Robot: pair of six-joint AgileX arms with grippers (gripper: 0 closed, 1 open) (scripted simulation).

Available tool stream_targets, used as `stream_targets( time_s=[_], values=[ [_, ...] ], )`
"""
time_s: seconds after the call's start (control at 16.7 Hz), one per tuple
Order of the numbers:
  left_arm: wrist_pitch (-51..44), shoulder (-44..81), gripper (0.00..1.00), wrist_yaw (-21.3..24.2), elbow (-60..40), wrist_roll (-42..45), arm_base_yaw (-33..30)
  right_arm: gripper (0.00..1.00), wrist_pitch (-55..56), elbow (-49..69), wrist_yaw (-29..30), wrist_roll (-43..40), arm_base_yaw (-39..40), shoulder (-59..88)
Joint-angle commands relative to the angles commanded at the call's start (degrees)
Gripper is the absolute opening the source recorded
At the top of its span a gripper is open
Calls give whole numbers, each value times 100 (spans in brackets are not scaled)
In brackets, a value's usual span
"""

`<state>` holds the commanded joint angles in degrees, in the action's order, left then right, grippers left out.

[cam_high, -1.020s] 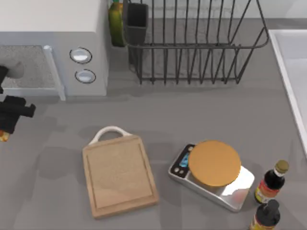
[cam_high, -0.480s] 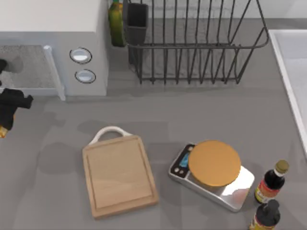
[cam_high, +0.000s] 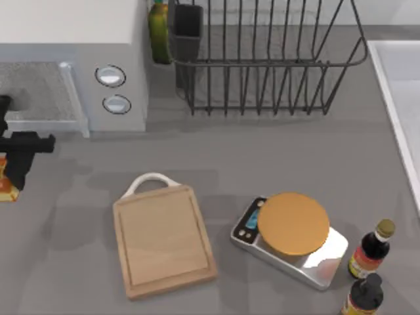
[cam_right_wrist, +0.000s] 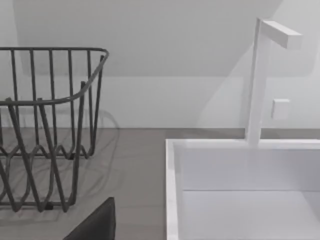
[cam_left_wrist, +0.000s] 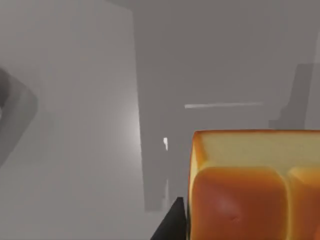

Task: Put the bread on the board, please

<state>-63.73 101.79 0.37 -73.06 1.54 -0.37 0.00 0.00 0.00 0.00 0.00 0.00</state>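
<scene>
The bread, a golden-orange loaf with yellow sides, hangs close below my left wrist camera, with a dark finger against its side. From above, only a corner of the bread peeks in at the table's far left edge, under my left gripper, which is shut on it. The tan board with its white loop handle lies flat, well to the right of that gripper, with nothing on it. My right gripper stays parked near the sink and rack.
A microwave stands at the back left, close behind the left gripper. A wire dish rack is at the back. A scale with a round orange platter sits right of the board, two dark bottles beyond it, a sink at far right.
My left gripper, holding the bread, has shifted a little to the right from the table's left edge. Nothing else has moved.
</scene>
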Motion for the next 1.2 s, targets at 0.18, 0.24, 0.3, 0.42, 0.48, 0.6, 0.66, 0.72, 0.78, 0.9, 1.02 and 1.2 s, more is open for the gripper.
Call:
stream_targets(
  time_s=[0.18,0.24,0.3,0.42,0.48,0.6,0.66,0.72,0.78,0.9,1.02,1.2],
  values=[
    [230,21,0,30,193,-1424,-182,100,0,0,0,0,0,0],
    [324,18,0,38,239,-1995,-261,100,0,0,0,0,0,0],
    [421,11,0,44,270,-2602,-349,100,0,0,0,0,0,0],
    [614,-5,0,45,288,-3900,-549,100,0,0,0,0,0,0],
    [699,-8,0,39,282,-4570,-662,100,0,0,0,0,0,0],
    [832,3,0,17,251,-5914,-918,100,0,0,0,0,0,0],
    [875,20,0,2,230,-6577,-1061,100,0,0,0,0,0,0],
    [901,46,0,-16,206,-7225,-1212,100,0,0,0,0,0,0],
    [909,81,0,-36,176,-7853,-1372,100,0,0,0,0,0,0],
    [884,172,0,-80,95,-9035,-1709,100,0,0,0,0,0,0],
    [815,280,0,-121,-20,-10086,-2064,100,0,0,0,0,0,0],
    [662,445,0,-155,-236,-11330,-2610,100,0,0,0,0,0,0]
  ],
)
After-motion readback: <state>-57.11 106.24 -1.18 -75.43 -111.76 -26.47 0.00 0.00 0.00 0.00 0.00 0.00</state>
